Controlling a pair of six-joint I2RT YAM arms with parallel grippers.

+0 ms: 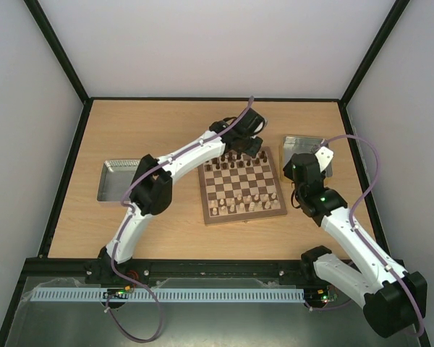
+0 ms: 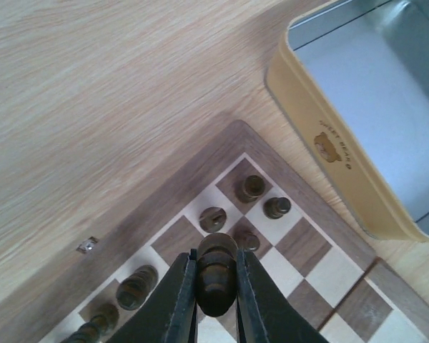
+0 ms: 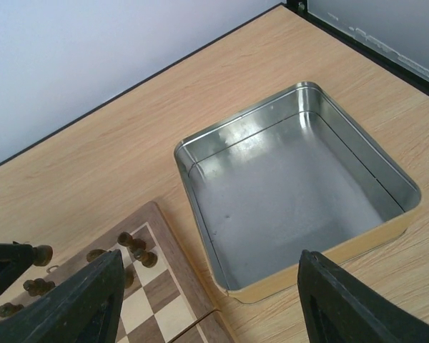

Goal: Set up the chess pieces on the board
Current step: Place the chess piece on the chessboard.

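The left gripper (image 2: 216,261) is clamped narrowly on a dark brown chess piece (image 2: 216,282), its two black fingers (image 2: 177,300) pressing the piece's sides just below its rounded top; whether the piece's base touches a square cannot be told, since the fingers hide it. From the top view the left arm stretches across the wooden table (image 1: 159,126) to the far right corner of the chessboard (image 1: 275,210), which lies at the middle of the table between the two arms. Other dark pieces (image 2: 252,187) stand upright on the squares of that corner, just beyond the held piece, and more of them run along the far edge toward the left. Pale cream pieces (image 1: 235,207) fill the two rows on the near side of the board. The right gripper (image 3: 211,256) hangs with its fingers spread wide and nothing between them, above a shiny square metal tin (image 3: 300,279) with a yellow outer wall, which sits on the table just beside the board's far right corner, apart from its border. A second metal tray (image 1: 110,189) lies to the left of the board, partly under the left arm
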